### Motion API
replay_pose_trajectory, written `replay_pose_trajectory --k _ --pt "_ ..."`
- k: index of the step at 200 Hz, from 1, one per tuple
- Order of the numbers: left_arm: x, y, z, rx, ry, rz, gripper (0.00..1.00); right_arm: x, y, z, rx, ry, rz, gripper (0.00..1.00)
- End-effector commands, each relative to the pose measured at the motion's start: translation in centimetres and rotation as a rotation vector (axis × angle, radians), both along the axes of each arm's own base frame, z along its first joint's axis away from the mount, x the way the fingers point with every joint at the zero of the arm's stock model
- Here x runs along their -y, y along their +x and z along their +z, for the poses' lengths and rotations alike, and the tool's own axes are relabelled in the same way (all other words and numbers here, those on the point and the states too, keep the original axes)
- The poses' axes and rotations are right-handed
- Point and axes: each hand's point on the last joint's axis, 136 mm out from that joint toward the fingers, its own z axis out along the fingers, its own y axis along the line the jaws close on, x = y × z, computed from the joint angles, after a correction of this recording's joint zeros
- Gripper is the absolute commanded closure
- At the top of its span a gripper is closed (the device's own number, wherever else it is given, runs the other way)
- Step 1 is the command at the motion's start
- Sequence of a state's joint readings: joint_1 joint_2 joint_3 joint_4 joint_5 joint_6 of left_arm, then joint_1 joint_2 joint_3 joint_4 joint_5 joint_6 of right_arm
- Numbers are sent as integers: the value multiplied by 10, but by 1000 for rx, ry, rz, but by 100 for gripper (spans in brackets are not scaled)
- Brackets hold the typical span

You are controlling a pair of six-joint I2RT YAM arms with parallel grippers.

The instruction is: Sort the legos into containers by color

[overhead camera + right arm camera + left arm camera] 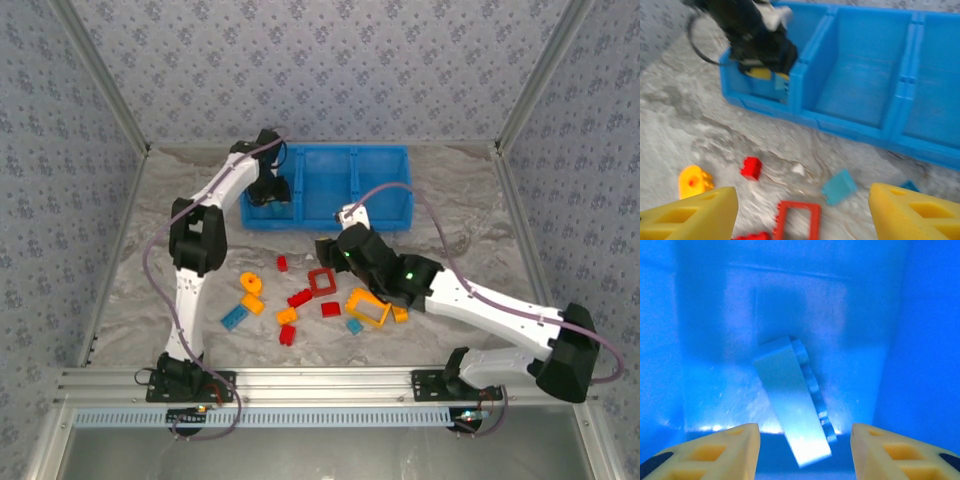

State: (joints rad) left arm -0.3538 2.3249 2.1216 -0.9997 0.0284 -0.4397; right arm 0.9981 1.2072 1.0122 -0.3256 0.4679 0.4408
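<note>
- Left gripper inside the left compartment of the 3-compartment bin; jaws partly apart, gripping nothing.
- Light blue brick tilted between the fingers, touching neither.
- Right gripper above the red frame; jaws wide, empty.
- Other legos scattered on the table.

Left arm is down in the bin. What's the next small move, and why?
Probably lift the left gripper straight up out of the bin's left compartment. Its jaws stand apart and the light blue brick sits clear of both fingers, so it seems there is nothing left to hold there.
</note>
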Motion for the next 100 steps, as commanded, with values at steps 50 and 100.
replay_pose_trajectory --k 50,100 --pt "31 -105 153 288 -153 -86 45 83 -60 -83 -353 -367 52 40" --pt "81 -249 144 273 -365 -329 43 93 -65 -141 -577 -527 84 48"
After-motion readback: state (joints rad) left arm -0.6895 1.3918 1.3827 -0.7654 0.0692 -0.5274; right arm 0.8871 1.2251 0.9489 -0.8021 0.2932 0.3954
